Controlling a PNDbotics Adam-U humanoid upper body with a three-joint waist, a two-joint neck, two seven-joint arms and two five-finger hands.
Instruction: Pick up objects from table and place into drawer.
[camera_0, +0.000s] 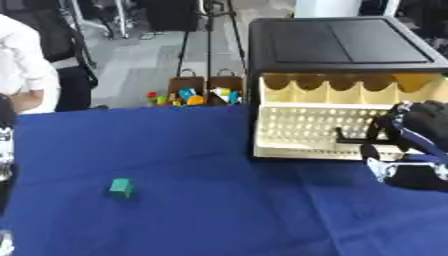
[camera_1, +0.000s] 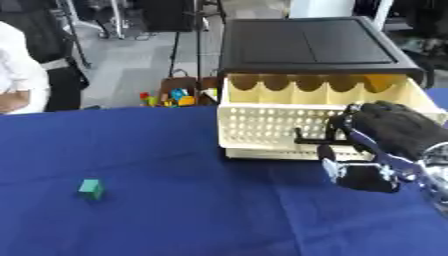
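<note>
Nearest you, the small green block (camera_0: 121, 188) sits alone on the blue-covered counter (camera_0: 219, 220), well apart from the drawer; it looks like a squat, hard-edged piece, probably easy to pinch across its flat sides. Your right robot hand (camera_1: 385, 145) is at the front of the cream perforated drawer (camera_1: 271, 125), fingers curled by the dark handle (camera_1: 315, 142), though you cannot tell whether they close on it. Draw it straight toward you, level. Behind stands the black cabinet (camera_1: 306, 45)
</note>
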